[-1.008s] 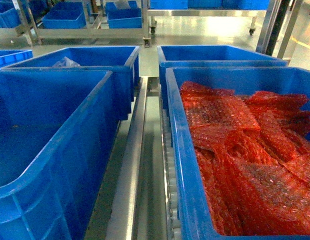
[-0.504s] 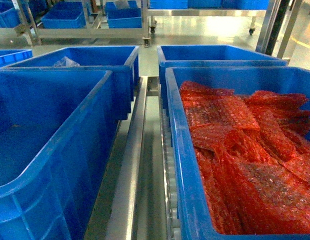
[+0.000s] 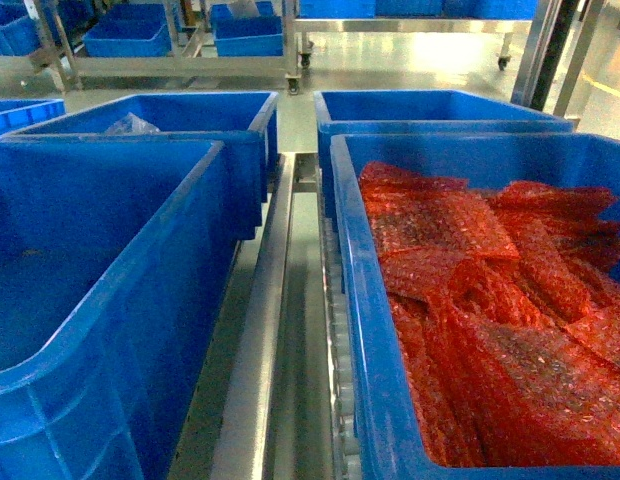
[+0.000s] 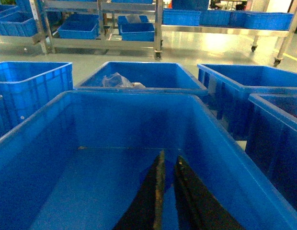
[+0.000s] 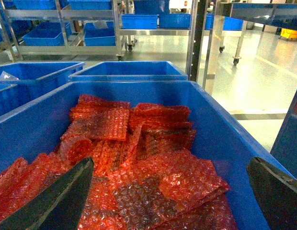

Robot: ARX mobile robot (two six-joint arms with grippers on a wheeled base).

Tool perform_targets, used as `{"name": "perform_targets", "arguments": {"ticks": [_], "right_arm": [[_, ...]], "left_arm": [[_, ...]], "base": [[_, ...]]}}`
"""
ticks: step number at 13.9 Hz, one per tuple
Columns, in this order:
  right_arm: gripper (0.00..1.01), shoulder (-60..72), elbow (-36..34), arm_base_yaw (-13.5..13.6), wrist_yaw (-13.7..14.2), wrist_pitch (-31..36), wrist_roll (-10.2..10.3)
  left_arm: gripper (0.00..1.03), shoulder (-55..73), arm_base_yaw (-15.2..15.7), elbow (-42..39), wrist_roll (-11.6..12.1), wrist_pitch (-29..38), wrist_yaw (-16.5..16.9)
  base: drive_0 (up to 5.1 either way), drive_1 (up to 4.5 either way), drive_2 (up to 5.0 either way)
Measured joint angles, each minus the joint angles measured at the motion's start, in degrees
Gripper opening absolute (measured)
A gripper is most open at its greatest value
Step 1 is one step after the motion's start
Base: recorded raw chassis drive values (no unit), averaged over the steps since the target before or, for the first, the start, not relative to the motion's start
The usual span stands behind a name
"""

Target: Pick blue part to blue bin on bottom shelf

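1. Nothing has moved since a second ago; the head view only drifted a hair, bins and bags sit as before.
2. My left gripper [image 4: 167, 191] hangs inside the near left bin [image 4: 225, 143], fingers nearly together with a thin gap, nothing between them.
3. My right gripper [image 5: 172, 191] hovers over the near right bin [image 5: 220, 124], fingers spread wide, empty.
4. Right under that gripper: red bubble-wrap bags [image 5: 139, 163] piled loose, filling the bin.
5. Between my two near bins runs a steel rail with white rollers [image 3: 338, 330].
6. Ahead of the left gripper: another blue bin [image 4: 139, 86] with clear crumpled plastic [image 4: 117, 80] inside.
7. Ahead of the right gripper: a further blue bin [image 5: 129, 72].
8. Far beyond: steel racks [image 4: 105, 43] holding small blue bins [image 4: 136, 31].
9. Blue part: I cannot tell where it is; no view shows it.
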Motion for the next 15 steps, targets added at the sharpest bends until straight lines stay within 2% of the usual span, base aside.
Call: {"name": "perform_targets", "arguments": {"ticks": [1, 2, 5, 7, 15], "right_arm": [[0.98, 0.0, 0.0, 0.0, -0.02, 0.0, 0.0], [0.98, 0.0, 0.0, 0.0, 0.02, -0.02, 0.02], [0.98, 0.0, 0.0, 0.0, 0.0, 0.02, 0.0], [0.98, 0.0, 0.0, 0.0, 0.0, 0.0, 0.0], [0.98, 0.0, 0.0, 0.0, 0.0, 0.02, 0.0]], "left_arm": [[0.02, -2.67, 3.17, -1.05, 0.09, -1.51, 4.22], [0.02, -5.18, 5.79, -2.19, 0.13, -3.04, 4.81], [0.02, -11.8, 5.35, -3.98, 0.17, -7.74, 5.64], [0.02, -14.19, 5.35, -5.92, 0.17, -7.69, 5.68], [0.02, -27.02, 5.35, -5.92, 0.17, -19.96, 5.66]], "base": [[0.0, 0.0, 0.0], [0.0, 0.0, 0.0], [0.0, 0.0, 0.0], [0.0, 0.0, 0.0], [0.0, 0.0, 0.0]]}}
